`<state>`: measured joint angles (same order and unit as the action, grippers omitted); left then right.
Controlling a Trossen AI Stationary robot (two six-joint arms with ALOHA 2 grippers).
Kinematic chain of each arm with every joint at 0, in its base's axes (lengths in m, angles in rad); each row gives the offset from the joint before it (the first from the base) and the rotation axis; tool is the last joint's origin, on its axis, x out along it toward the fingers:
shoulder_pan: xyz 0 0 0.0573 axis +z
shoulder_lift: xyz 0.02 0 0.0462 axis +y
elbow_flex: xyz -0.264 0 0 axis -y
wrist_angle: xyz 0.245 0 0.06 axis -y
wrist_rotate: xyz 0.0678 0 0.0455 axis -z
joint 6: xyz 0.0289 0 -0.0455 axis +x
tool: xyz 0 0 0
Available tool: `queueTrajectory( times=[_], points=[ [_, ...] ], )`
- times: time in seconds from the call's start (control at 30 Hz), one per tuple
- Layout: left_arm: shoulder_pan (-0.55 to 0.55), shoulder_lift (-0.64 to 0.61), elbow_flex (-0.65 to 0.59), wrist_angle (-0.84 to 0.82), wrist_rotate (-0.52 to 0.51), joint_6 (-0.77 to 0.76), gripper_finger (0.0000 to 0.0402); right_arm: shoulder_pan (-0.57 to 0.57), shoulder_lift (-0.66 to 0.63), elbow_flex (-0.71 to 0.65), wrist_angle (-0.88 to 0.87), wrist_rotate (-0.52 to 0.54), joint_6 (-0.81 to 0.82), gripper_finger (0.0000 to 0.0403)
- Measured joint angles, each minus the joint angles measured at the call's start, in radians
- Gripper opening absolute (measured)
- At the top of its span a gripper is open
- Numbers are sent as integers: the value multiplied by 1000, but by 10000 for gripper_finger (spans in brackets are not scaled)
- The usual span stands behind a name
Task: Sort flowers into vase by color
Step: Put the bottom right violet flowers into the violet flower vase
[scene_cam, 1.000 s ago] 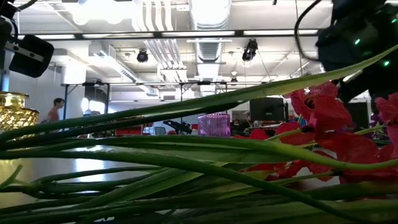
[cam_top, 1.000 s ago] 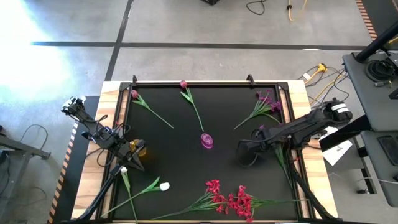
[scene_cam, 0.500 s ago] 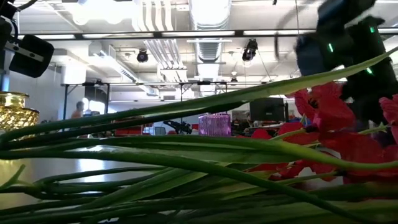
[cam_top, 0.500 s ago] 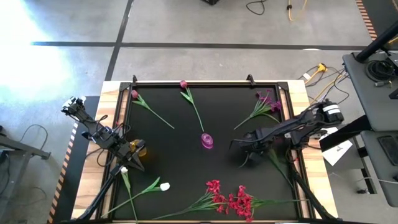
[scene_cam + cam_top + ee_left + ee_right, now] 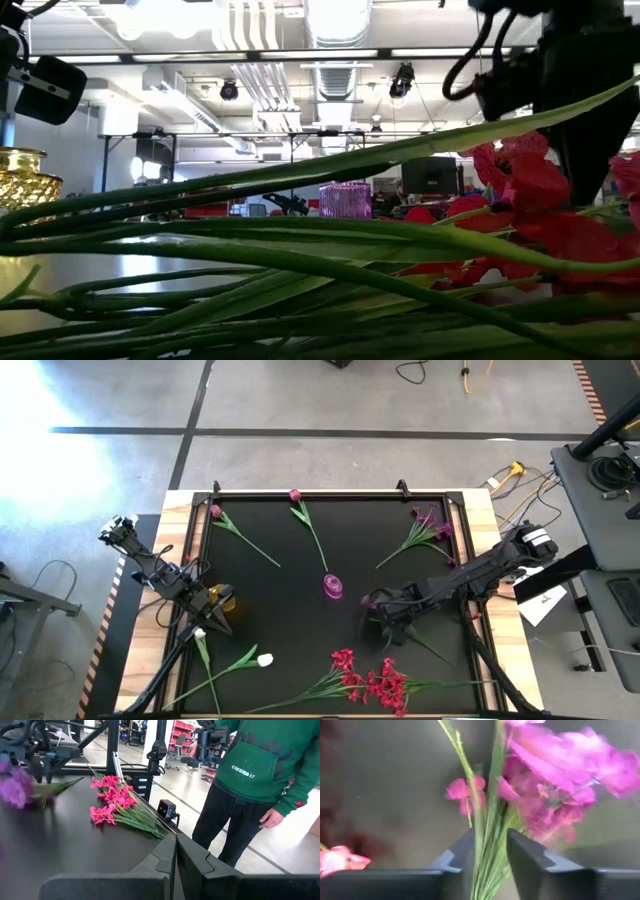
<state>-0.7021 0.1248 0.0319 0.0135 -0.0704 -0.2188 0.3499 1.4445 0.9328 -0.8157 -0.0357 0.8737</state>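
While the left end effector (image 5: 213, 610) sat closed at the counter's (image 5: 280, 590) left edge beside a gold vase (image 5: 224, 598), the right end effector (image 5: 490, 855), right of the pink vase (image 5: 333, 587), clamped purple flowers (image 5: 545, 785) by their stems.

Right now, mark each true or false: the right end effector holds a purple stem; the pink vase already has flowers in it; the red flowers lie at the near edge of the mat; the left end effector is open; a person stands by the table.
1. The right end effector holds a purple stem: true.
2. The pink vase has flowers in it: false, it looks empty.
3. The red flowers lie at the mat's near edge: true.
4. The left end effector is open: false, its fingers are shut.
5. A person stands by the table: true.
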Motion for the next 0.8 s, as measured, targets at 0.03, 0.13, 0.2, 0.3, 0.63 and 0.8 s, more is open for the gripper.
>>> queueTrajectory(
  times=[0.03, 0.13, 0.2, 0.3, 0.63, 0.8],
  points=[
    [0, 0, 0, 0, 0, 0, 0, 9, -3, 12, -2, 1, 5, 130],
    [0, 0, 0, 0, 0, 0, 0, 45, -10, 53, -59, 2, 5, 170],
    [0, 0, 0, 0, 0, 0, 0, 72, -8, 70, -79, 2, 10, 187],
    [0, 0, 0, 0, 0, 0, 0, 102, 13, 69, -94, 4, 38, 197],
    [0, 0, 0, 0, 0, 0, 0, 108, 178, 11, -85, 9, 63, 158],
    [0, 0, 0, 0, 0, 0, 0, 108, 198, 12, -33, 5, 49, 79]
  ],
)
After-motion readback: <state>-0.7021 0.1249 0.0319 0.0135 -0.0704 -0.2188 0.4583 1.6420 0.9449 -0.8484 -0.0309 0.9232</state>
